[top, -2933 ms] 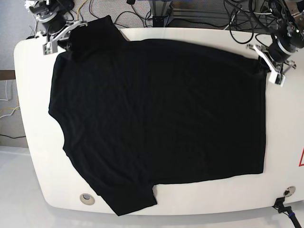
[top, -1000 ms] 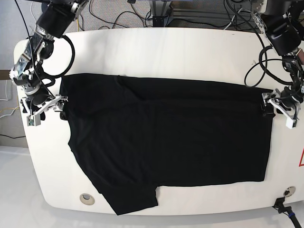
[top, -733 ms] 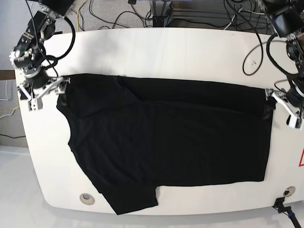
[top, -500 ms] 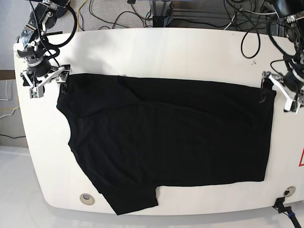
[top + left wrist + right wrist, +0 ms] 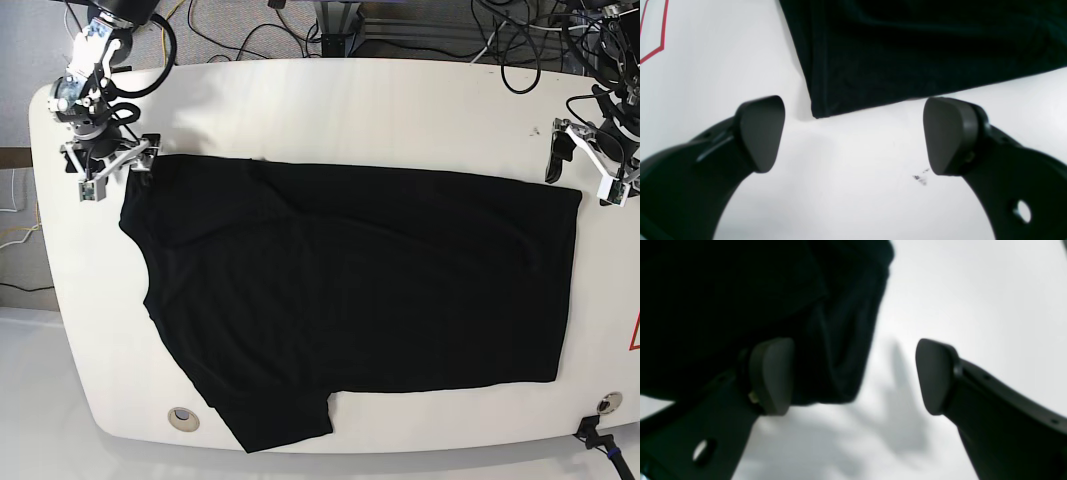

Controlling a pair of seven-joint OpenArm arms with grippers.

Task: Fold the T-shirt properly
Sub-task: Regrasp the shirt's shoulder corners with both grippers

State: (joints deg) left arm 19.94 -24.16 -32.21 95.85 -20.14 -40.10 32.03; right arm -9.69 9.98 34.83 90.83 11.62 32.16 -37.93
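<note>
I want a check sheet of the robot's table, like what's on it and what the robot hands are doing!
Surface: white table with rounded corners, a small dark smudge near the left tool, a red line mark at its edge, and a round hole.
Job's things: black T-shirt lying flat, far side folded over; one sleeve reaches the near edge.
Clutter: nothing seen.
Grippers: left tool open, off the shirt corner; right tool open at the shirt's other far corner, holding nothing.
Cables: black cables behind the table.
Surroundings: metal frame behind, pale floor.
</note>
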